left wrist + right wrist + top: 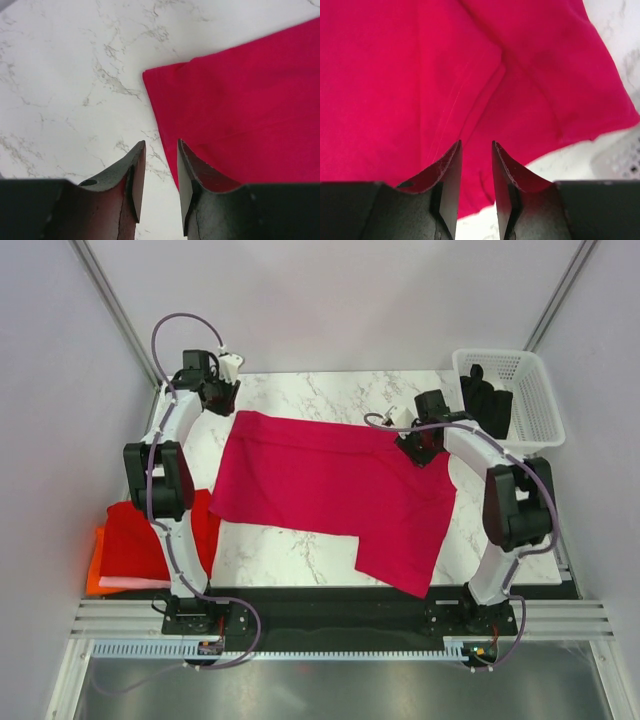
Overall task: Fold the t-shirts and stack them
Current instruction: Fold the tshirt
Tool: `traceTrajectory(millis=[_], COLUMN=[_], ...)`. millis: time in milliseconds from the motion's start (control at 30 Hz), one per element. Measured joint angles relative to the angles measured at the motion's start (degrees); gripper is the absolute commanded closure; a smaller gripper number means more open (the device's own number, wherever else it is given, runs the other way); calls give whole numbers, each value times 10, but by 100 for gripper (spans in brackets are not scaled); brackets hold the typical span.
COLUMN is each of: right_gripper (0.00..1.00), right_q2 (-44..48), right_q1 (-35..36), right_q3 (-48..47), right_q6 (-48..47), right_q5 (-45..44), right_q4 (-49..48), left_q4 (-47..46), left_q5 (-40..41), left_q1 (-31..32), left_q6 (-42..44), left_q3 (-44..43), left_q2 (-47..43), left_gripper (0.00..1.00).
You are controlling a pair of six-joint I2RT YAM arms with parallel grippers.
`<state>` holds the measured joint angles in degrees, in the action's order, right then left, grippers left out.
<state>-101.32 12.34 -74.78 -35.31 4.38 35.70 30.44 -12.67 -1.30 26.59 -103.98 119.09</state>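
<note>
Crimson t-shirt spread on marble table, L gripper by its far-left corner, jaws part-open, empty, R gripper over far-right cloth, jaws part-open, empty.

A t-shirt of soft, matt crimson cloth covers the smooth, marble-patterned tabletop; at two o'clock, a basket of white plastic lattice; the left end effector is dull, scuffed black.

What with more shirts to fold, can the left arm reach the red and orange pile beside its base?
Probably yes: the left claw is open and empty, and nothing covers the red and orange pile. It lies close beside the left arm's base, though, so reaching back may be awkward.
</note>
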Motion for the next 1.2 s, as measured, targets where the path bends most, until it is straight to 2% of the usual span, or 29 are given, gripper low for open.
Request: traceTrajectory(millis=[200, 433, 1033, 1100, 1200], right_gripper=[63, 63, 66, 69, 79], right_q2=[-123, -188, -219, -228, -237], right_q1=[-8, -15, -20, -23, -31], right_q3=[-112, -206, -218, -218, -229], right_q6=[7, 14, 18, 21, 27], right_q5=[22, 48, 107, 111, 123], right_q4=[4, 14, 73, 75, 78], left_q4=[16, 23, 26, 26, 25], left_q5=[-10, -12, -11, -10, -9], left_q1=[3, 3, 3, 3, 4], left_q6=[-7, -13, -14, -14, -14], left_q3=[0, 11, 17, 17, 18], left_q2=[23, 23, 23, 23, 22], left_gripper=[64, 65, 65, 65, 65])
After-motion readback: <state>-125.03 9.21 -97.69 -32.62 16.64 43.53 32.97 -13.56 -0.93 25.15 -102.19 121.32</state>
